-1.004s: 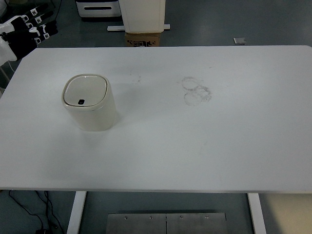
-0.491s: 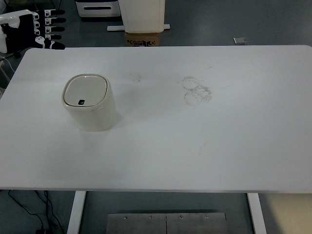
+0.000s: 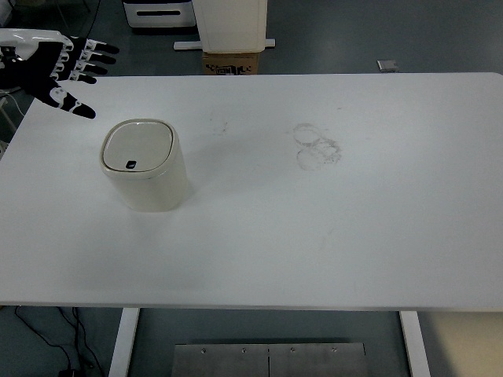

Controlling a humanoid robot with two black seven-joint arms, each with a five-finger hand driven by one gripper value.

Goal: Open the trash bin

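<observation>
A small cream trash bin (image 3: 145,166) stands upright on the left part of the white table (image 3: 330,236). Its lid (image 3: 137,148) is closed flat, with a small dark button (image 3: 130,165) at its near edge. My left hand (image 3: 59,69) is at the far left corner of the table, fingers spread and empty, above and to the left of the bin, not touching it. My right hand is out of view.
Faint ring stains (image 3: 316,146) mark the table's middle. Beyond the far edge stand a cardboard box (image 3: 231,63) and a white unit (image 3: 229,23) on the grey floor.
My left hand has moved in from the left edge toward the table's far left corner with its fingers still spread. The bin has not moved and its lid stays closed.
</observation>
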